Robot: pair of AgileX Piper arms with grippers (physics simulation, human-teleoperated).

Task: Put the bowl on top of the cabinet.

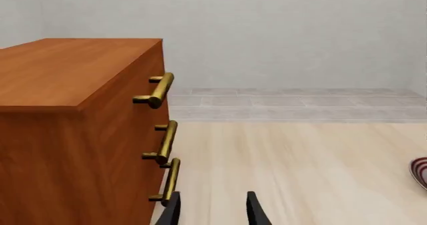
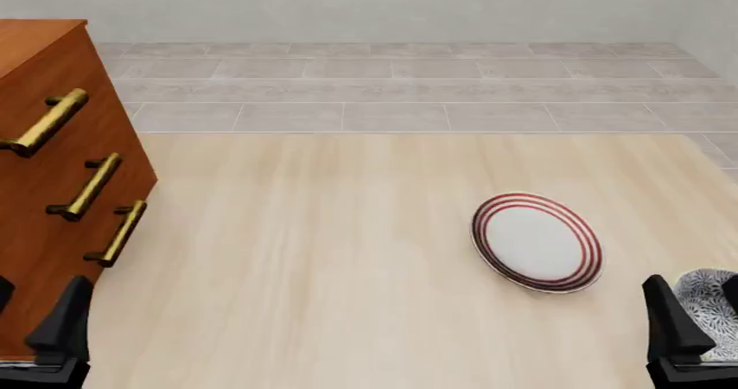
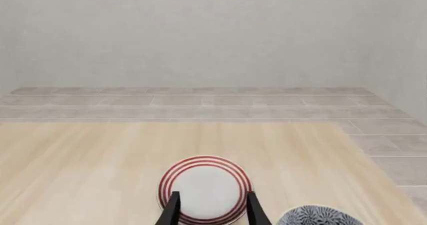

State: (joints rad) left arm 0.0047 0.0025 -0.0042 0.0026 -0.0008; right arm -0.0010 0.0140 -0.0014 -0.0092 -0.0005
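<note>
The bowl (image 2: pixel 706 296), black-and-white patterned, sits on the table at the front right corner, partly hidden behind my right gripper (image 2: pixel 700 322). In the right wrist view the bowl (image 3: pixel 320 216) shows only its rim, off to the side of the open right gripper (image 3: pixel 213 212). The reddish-brown cabinet (image 2: pixel 47 138) with brass handles stands at the far left. My left gripper (image 2: pixel 33 322) is open and empty just in front of the cabinet's lower corner. In the left wrist view the cabinet (image 1: pixel 67 135) rises close beside the open left gripper (image 1: pixel 213 215).
A flat white plate with red rings (image 2: pixel 537 242) lies on the table just left of the bowl; this plate (image 3: pixel 207 185) sits ahead of the right fingers. Its edge (image 1: pixel 420 171) shows in the left wrist view. Grey tiled floor lies beyond the table's far edge.
</note>
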